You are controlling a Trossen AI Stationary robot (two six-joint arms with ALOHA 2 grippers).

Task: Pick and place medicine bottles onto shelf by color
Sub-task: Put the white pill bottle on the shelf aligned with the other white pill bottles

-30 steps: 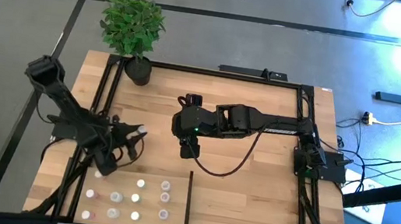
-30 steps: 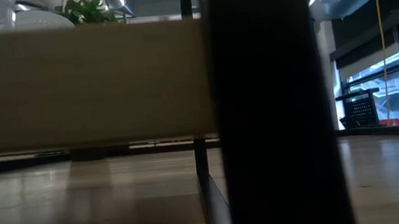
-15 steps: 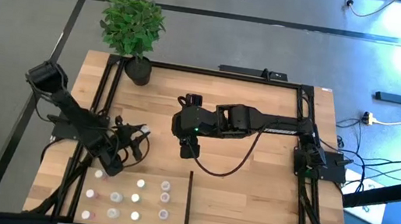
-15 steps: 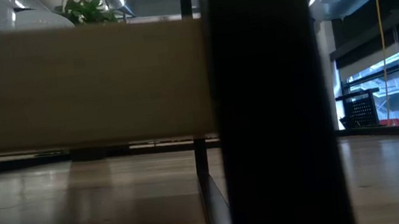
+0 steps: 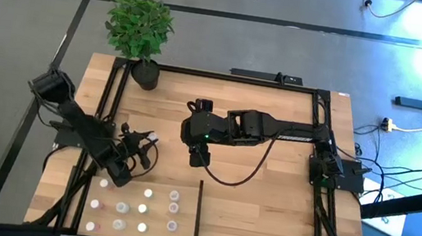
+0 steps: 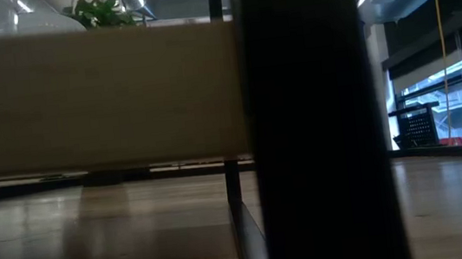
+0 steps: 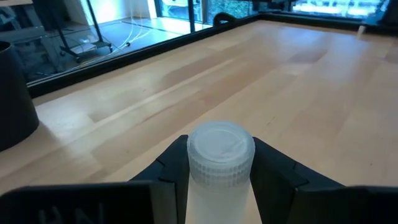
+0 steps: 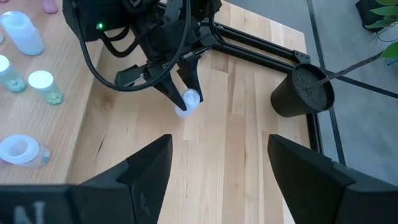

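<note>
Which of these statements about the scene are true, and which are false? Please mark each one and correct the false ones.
1. The left pincer is shut on a bottle with a white cap. True.
2. The right pincer holds a bottle. False: its fingers stand open with nothing between them.
3. The black plant pot stands at a far corner of the tabletop. True.
4. The held bottle already stands on the table among the other bottles. False: it is apart from that group, in the left pincer's fingers.
5. The right arm hangs over the group of bottles. False: it is over the middle of the tabletop.
</note>
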